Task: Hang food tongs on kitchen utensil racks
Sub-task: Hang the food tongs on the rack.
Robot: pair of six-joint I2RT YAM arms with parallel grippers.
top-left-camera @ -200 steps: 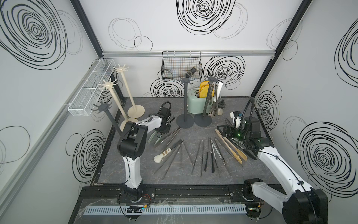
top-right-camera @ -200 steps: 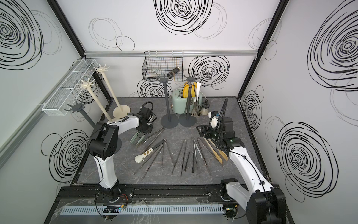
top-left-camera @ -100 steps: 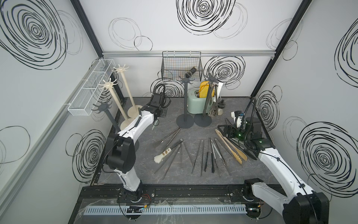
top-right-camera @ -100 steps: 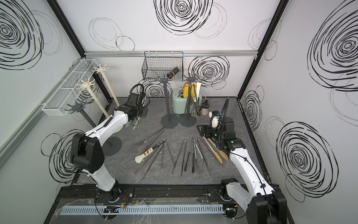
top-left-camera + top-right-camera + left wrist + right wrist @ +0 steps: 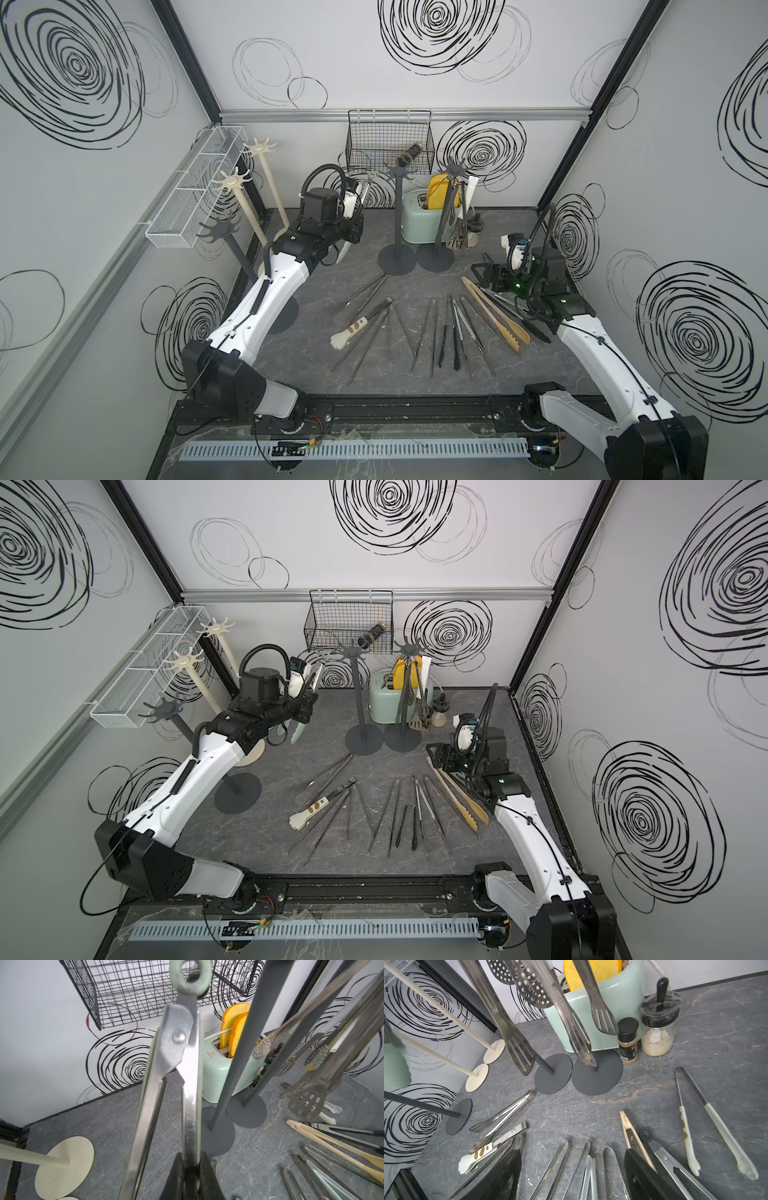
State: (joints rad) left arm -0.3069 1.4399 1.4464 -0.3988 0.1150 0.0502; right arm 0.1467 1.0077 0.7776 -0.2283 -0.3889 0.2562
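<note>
The left wrist view settles what the top views leave unclear: the left jaws pinch one steel arm of the held tongs [image 5: 188, 1084], while the second arm splays free beside them. These tongs stand nearly upright, hinge end up. Their mint-green ring [image 5: 190, 978] sits high beside a hook of the centre rack [image 5: 398, 216], and I cannot tell whether ring and hook touch. In both top views the mint-green heads [image 5: 343, 252] hang under the left arm [image 5: 274, 291], clear of the bench [image 5: 303, 365].

The right wrist view shows the right jaws spread wide, low over tongs lying on the bench and pinching nothing. It also shows paw-headed tongs [image 5: 716, 1126], cream with steel arms, which I cannot find in the top views.

The loose tongs lie fanned across the middle of the bench. They include slim steel pairs, black-tipped pairs, the wooden tongs [image 5: 494, 316] and the spotted tongs [image 5: 348, 332] (cream head, brown spots). The loaded rack [image 5: 455, 168], just beside the centre rack, carries several steel tongs with perforated or slotted heads. The cream racks [image 5: 259, 147] and the third dark rack [image 5: 219, 228] stand along the left side.

The mint-green toaster [image 5: 220, 1068] bears a red warning triangle above red print too small to read. The spice jar [image 5: 628, 1041] has a dark label, also unreadable.
</note>
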